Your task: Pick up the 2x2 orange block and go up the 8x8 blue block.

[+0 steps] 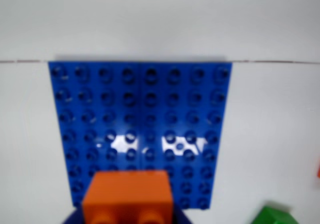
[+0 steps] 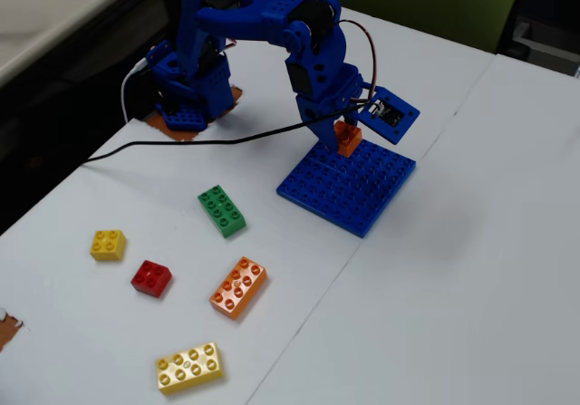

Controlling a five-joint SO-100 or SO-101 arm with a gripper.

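The 2x2 orange block (image 1: 128, 196) is held in my gripper (image 1: 127, 220), whose blue jaws show on either side of it at the bottom of the wrist view. In the fixed view the gripper (image 2: 344, 136) is shut on the orange block (image 2: 347, 139), low over the back edge of the 8x8 blue block (image 2: 353, 188), the side nearest the arm's base. I cannot tell whether the block touches the plate. In the wrist view the blue block (image 1: 140, 119) fills the middle, stretching away from the orange block.
On the white table to the left of the plate lie a green brick (image 2: 222, 210), a yellow square brick (image 2: 108, 244), a red brick (image 2: 151, 278), a long orange brick (image 2: 238, 286) and a long yellow brick (image 2: 189, 368). A black cable (image 2: 208, 140) runs across the table.
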